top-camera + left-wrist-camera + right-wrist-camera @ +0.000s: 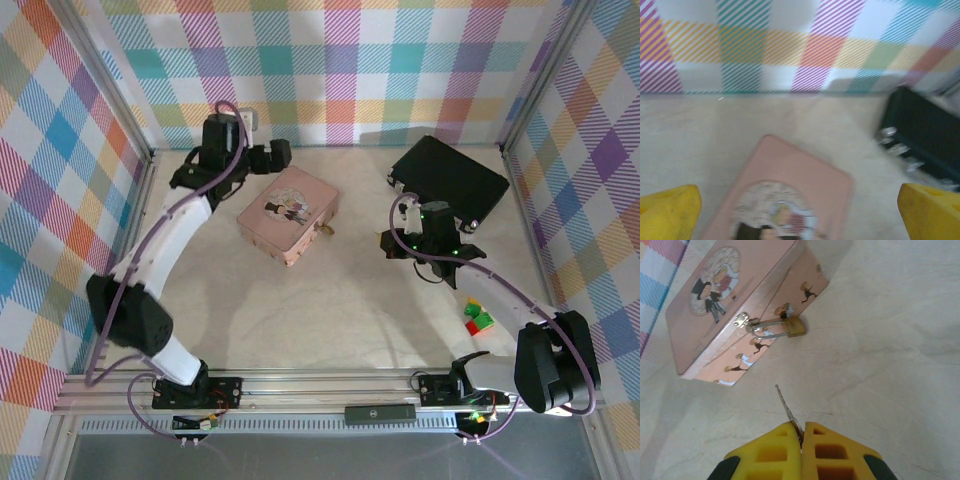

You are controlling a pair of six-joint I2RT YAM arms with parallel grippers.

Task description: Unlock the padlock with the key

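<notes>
well toward the far edge of the cream table (350, 310), left of its middle, lies a flat pink tin box with a cartoon picture on its lid (288, 215). the small brass-gold padlock with a thin silvery shackle (796, 327) hangs from the clasp on the box's front wall. its shackle runs through the clasp and its body sits just beside that wall, low by the table. from above, the padlock is only a gold speck at the box's right side (325, 228). its keyhole cannot be made out.

the right pincer (801, 435) has its yellow pads pressed together on the thin silvery metal key (786, 407). only the slim blade sticks out, tilted toward the box and clearly apart from the padlock. the key's head is hidden between the pads. in the top view this pincer (392, 243) hangs right of the box, over the middle of the table, and the key is too small to see there.

the left pincer (275, 155) hovers near the far edge, just beyond the box. its wrist view is blurred. its jaws (800, 215) are spread wide, with one yellow fingertip (667, 212) at each bottom corner and the pink lid (790, 190) cut off between them.

a black rectangular case (450, 178) lies in the far right corner. a red, green and yellow cube (478, 318) sits near the right edge.
</notes>
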